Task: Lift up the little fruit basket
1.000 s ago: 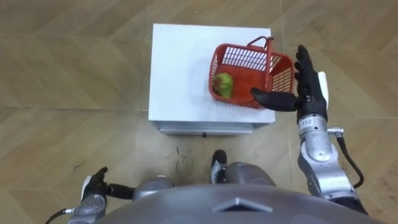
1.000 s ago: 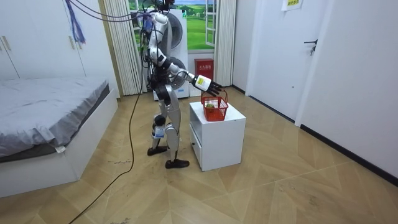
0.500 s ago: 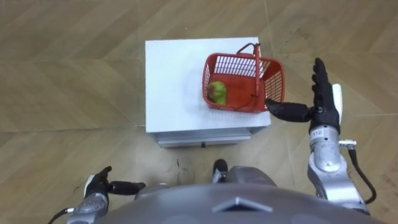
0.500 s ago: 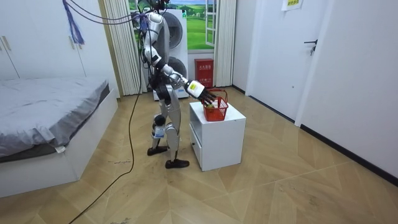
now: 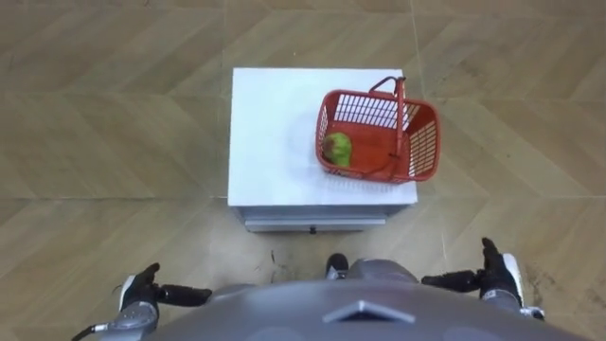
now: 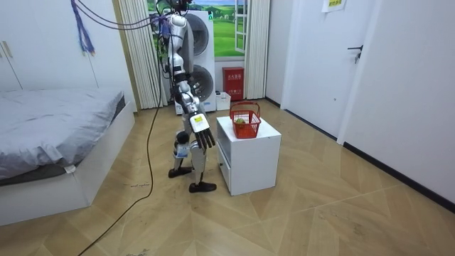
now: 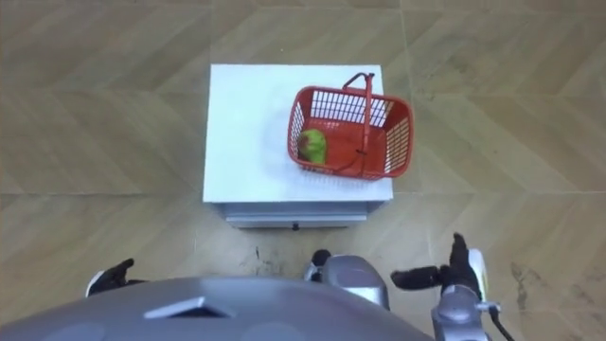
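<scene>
**Basket ahead, right hand nearer**

The fruit basket (image 5: 427,148) sits on the desk's (image 5: 275,133) right half, at its right edge, with a green fruit (image 5: 338,148) inside. Its upright handle (image 5: 399,123) runs away from me. My right robot hand (image 5: 499,277) hangs short of the desk's near edge, fingers straight and empty. I judge it nearer, drawing back and down. My left robot hand (image 5: 142,289) hangs relaxed and open off the desk's left corner.

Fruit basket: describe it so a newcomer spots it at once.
Before the robot stands a white cabinet on the wood floor. On its top, at the robot's right, sits the fruit basket: red open mesh, upright handle, one green fruit inside.
</scene>
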{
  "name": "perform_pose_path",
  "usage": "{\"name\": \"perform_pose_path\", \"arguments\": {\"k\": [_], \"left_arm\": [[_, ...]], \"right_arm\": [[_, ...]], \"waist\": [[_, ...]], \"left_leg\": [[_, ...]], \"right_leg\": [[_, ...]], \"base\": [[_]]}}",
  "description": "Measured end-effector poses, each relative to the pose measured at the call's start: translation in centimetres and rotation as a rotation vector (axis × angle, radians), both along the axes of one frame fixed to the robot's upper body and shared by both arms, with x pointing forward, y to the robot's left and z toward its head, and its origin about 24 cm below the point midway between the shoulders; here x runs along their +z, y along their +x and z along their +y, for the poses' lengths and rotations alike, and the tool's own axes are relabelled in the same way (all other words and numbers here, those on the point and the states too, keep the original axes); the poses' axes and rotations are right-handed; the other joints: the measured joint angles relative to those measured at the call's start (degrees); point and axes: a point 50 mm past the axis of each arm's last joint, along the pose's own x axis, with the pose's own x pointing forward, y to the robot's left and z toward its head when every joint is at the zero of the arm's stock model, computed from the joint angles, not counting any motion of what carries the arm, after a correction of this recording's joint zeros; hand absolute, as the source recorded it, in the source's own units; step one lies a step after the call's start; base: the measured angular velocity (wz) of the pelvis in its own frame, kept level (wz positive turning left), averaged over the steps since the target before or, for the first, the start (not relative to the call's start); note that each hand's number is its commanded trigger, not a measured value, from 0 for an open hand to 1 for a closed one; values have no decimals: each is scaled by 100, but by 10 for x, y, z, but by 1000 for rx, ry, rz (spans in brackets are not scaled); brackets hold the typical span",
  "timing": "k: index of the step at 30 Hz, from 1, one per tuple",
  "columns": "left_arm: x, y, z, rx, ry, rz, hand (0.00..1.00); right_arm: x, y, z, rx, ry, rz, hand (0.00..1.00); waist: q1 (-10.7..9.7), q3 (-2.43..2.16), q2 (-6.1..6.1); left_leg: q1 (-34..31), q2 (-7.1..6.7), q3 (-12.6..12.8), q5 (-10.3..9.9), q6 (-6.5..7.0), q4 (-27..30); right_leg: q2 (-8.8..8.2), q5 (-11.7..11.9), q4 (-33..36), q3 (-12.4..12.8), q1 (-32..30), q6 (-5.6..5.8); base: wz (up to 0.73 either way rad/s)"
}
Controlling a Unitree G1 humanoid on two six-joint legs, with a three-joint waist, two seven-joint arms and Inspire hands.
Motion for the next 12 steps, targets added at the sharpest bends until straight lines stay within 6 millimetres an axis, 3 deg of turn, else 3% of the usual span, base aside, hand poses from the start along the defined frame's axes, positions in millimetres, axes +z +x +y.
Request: {"name": "perform_pose_path", "arguments": {"k": [6, 12], "left_arm": [[0, -25, 3, -54, 41, 123, 0], [-2, -33, 0, -125, 33, 217, 0]], "right_arm": [[-5, -27, 1, -12, 39, 176, 0], [-9, -29, 5, 18, 137, 277, 0]], "waist": [[4, -2, 2], [14, -5, 18]], "left_leg": [[124, 15, -73, -25, -7, 4], [227, 33, -107, -71, -2, 6]], "right_leg": [[10, -22, -3, -28, 144, 3], [15, -33, -19, -55, 294, 8]], "base": [[5], [3]]}}
